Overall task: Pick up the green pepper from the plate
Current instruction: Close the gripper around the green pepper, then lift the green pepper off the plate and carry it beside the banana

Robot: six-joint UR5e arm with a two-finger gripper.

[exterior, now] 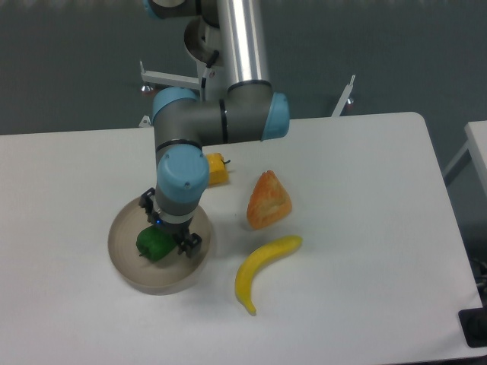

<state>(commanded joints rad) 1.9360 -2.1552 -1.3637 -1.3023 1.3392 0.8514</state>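
Dark green: the green pepper (154, 243) is glossy and lumpy, lying inside the plate (125, 258), slightly left of its middle
Beige-grey: the plate is round and shallow with a low rim, resting on the white table (365, 228) near the table's front-left part
Gripper: the gripper (169, 234) points down into the plate from the grey-and-blue wrist above, right at the pepper's right side and top
Fingers: one dark finger (190, 243) shows just right of the pepper, the other near the plate's back rim; whether they squeeze the pepper or stand loose, I cannot tell
Yellow pepper (217, 169): just behind the plate, partly hidden by the arm
Orange wedge-shaped fruit piece (268, 201): right of the plate, apart from it
Banana (260, 268): yellow, curved, just right of the plate's front edge, in front of the orange piece
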